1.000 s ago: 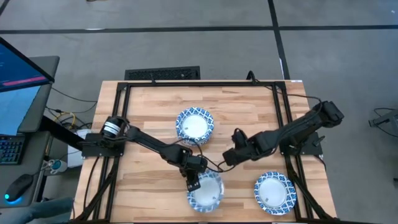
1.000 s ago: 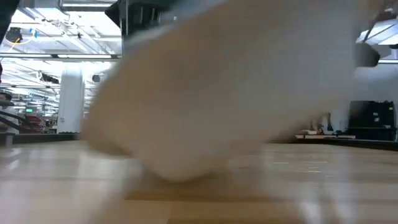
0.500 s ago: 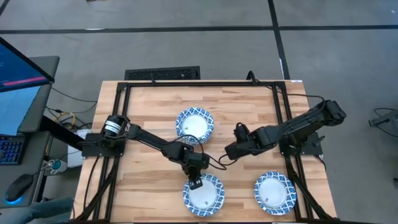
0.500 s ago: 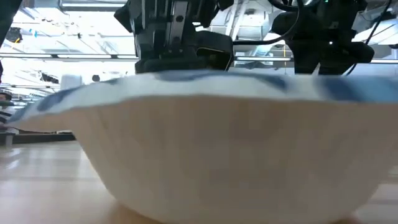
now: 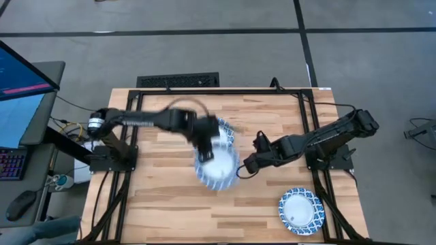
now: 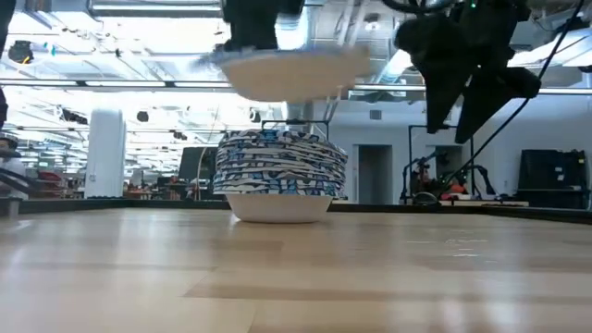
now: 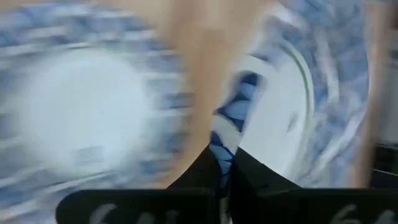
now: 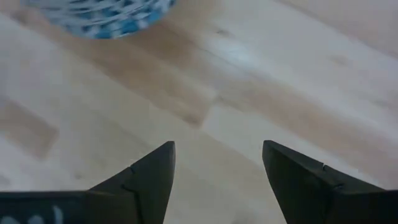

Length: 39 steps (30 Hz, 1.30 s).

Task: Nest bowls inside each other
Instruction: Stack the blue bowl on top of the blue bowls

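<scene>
The carried bowl (image 5: 216,165) is smeared by motion in the high view, and part of the stack of bowls (image 5: 223,131) is covered by it. In the left wrist view both are blurred. In the right wrist view the stack (image 8: 102,15) is cut by the edge.

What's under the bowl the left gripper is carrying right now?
The stack of bowls sits on the table just below the carried bowl, an air gap between. The stack's inside is visible.
</scene>
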Each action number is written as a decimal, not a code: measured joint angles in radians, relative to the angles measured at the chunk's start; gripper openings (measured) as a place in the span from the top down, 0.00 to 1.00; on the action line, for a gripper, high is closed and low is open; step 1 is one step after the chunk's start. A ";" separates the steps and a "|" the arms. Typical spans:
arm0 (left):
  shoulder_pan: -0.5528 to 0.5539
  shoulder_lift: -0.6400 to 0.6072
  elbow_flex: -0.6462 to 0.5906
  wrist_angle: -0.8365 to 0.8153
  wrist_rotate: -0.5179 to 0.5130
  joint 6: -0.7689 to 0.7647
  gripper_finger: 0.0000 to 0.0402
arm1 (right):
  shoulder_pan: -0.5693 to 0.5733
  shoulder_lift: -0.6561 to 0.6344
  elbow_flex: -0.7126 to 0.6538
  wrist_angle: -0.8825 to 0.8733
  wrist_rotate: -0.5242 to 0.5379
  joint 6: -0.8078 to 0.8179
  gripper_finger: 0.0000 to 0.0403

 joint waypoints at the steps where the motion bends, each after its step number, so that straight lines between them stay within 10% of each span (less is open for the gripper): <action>1: 0.046 0.001 0.005 -0.031 -0.019 0.020 1.00 | 0.010 0.000 0.000 0.020 -0.006 0.016 0.34; 13: 0.540 0.012 0.016 -0.057 0.259 0.065 1.00 | 0.206 0.022 0.000 0.008 0.029 0.365 0.34; 24: 0.480 0.131 -0.025 -0.100 0.305 0.168 1.00 | 0.242 0.006 0.063 -0.577 -0.070 0.387 0.34; 39: 0.448 0.184 -0.026 -0.010 0.207 0.224 0.95 | 0.466 0.006 0.113 -0.575 -0.128 0.675 0.34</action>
